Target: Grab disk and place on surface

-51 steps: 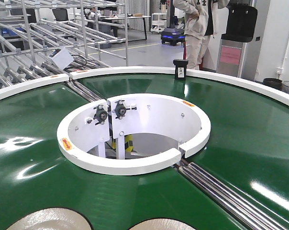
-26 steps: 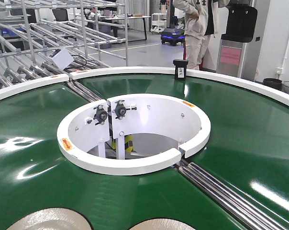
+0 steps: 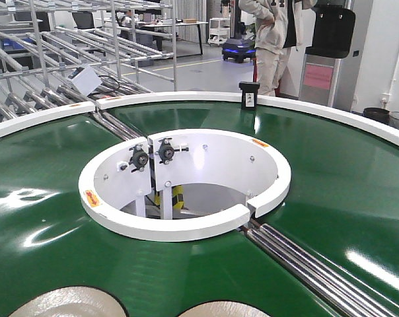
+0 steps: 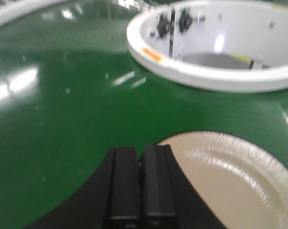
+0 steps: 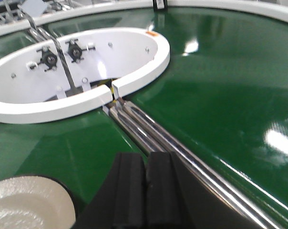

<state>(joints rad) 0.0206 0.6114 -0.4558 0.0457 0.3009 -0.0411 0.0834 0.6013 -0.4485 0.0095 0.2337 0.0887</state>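
Observation:
Two pale beige disks lie on the green belt at the bottom edge of the front view, one at the left (image 3: 67, 304) and one nearer the middle (image 3: 216, 309). My left gripper (image 4: 140, 151) is shut and empty, hovering over the belt with a disk (image 4: 230, 181) just to the right of its fingers. In the right wrist view my right gripper (image 5: 146, 156) is shut on nothing, and a disk (image 5: 27, 202) shows at the lower left. The surface is in view. Neither gripper appears in the front view.
The green ring belt (image 3: 331, 172) circles a white inner ring wall (image 3: 186, 228) around an open well. Steel rollers (image 3: 305, 264) cross the belt at the right front and again at the back left (image 3: 117, 125). A black sensor box (image 3: 249, 96) stands on the outer rim, with a person (image 3: 275, 39) behind it.
The two disks at the bottom of the front view have not visibly moved. Nothing has visibly changed.

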